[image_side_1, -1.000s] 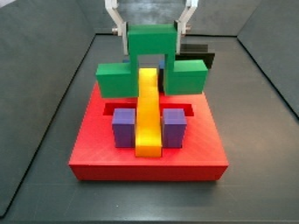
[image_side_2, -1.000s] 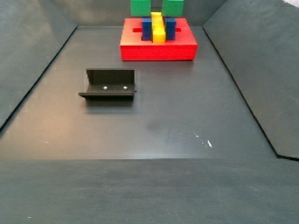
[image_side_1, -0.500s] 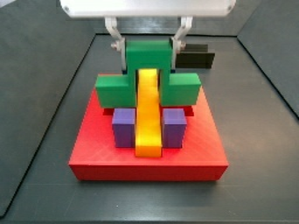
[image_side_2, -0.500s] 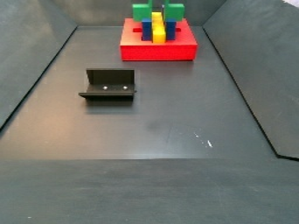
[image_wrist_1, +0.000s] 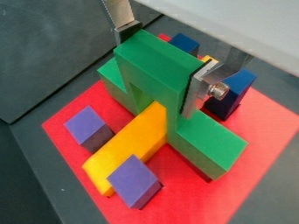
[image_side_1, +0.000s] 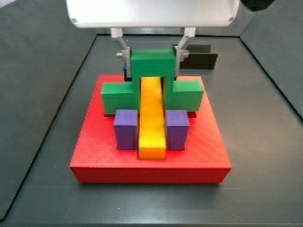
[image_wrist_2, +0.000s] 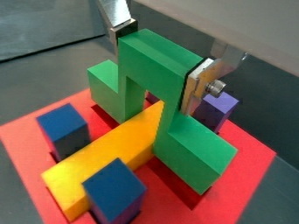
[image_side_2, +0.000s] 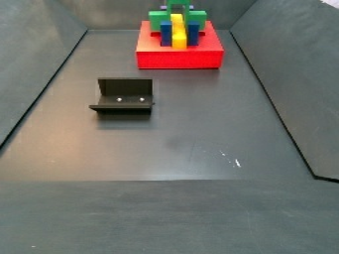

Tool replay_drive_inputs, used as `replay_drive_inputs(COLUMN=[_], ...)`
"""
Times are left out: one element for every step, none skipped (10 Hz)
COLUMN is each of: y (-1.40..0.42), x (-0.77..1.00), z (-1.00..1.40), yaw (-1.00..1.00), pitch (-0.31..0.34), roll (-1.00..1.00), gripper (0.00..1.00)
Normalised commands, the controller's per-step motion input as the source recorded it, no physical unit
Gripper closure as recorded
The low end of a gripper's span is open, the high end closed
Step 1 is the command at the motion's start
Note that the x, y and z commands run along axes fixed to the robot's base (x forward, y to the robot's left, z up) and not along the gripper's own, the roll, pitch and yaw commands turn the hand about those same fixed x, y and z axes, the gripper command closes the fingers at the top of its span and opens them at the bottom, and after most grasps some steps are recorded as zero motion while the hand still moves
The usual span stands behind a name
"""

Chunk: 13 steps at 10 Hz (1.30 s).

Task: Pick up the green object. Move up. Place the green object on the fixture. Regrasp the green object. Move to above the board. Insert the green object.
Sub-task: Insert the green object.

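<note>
The claw (image_side_1: 153, 55) has come down, gripping the green arch piece (image_side_1: 151, 82), which now straddles the yellow bar (image_side_1: 149, 117) on the red board (image_side_1: 151, 158).

The board (image_side_2: 180, 57) is seen at the far end of the floor (image_side_2: 172, 139) in a side view, well apart from the fixture (image_side_2: 123, 96), which stands nearer and to the left. On the board a long bar (image_side_1: 149, 120) is flanked by four blocks (image_side_1: 126, 129). Across its middle the arch piece (image_side_1: 151, 82) is straddled, gripped by the gripper (image_side_1: 151, 55) from above
</note>
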Motion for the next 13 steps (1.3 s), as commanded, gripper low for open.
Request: replay_drive_inputs(y=[0.14,0.05,0.00,0.00,-0.01,-0.02,-0.08,-0.07,-0.04,-0.03,-0.05,-0.07,-0.01], x=[0.27,0.17,0.00,0.00,0.00,0.00,0.00,0.03,0.03,0.00,0.00,0.00,0.01], z=[0.00,0.00,-0.09,-0.13,-0.14,-0.15,-0.14,-0.07,-0.03,0.00,0.00,0.00,0.00], yaw=[0.00,0.00,0.00,0.00,0.00,-0.01,-0.08,-0.21,-0.25,-0.27,-0.24,-0.17,-0.01], pitch=[0.000,0.030,0.019,0.041,0.054,0.053,0.034,0.013,0.040,0.061,0.071,0.079,0.060], roll=[0.01,0.05,0.07,0.11,0.12,0.12,0.09,0.06,0.07,0.08,0.09,0.09,0.08], gripper=[1.00,1.00,1.00,1.00,1.00,1.00,1.00,1.00,1.00,1.00,1.00,1.00,1.00])
